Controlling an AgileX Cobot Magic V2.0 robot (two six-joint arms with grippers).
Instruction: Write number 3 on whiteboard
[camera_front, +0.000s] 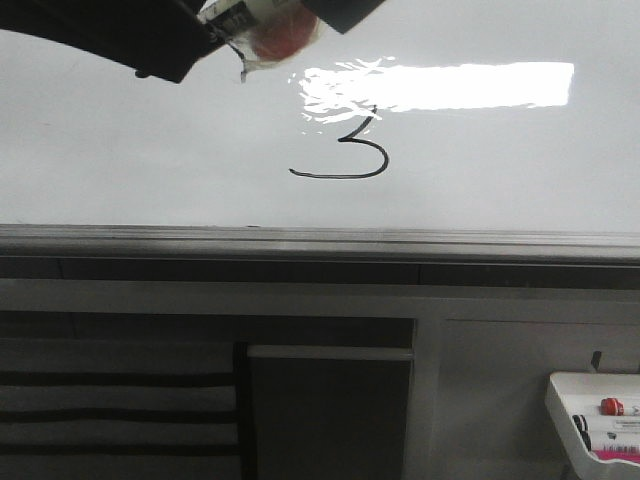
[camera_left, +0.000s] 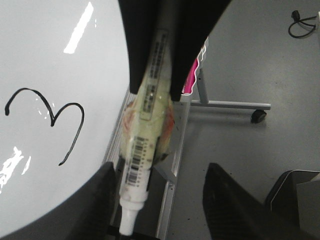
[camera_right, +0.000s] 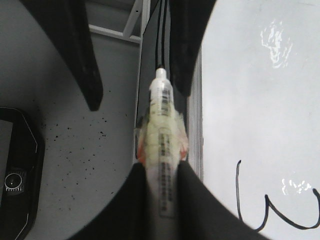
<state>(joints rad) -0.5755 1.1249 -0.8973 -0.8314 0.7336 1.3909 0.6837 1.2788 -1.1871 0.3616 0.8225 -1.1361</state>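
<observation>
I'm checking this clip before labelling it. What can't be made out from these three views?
- Front view: the claw with its marker is cut off by the top edge, so which arm it belongs to is unclear.
- Right wrist view: the number 3 runs off the frame's edge.
- Left wrist view: the marker label print is too blurred to read.
- Front view: the tray of markers is cropped at the corner; glare hides part of the whiteboard.

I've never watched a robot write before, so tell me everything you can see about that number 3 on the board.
The number 3 is a thin black hand-drawn marker line, small against the glossy whiteboard. It has a tight upper curve and a wide, flat lower curve ending in a long tail toward the left. Its top just meets the bright rectangular light reflection, and it sits well above the grey bottom rail. Nothing touches it.
</observation>
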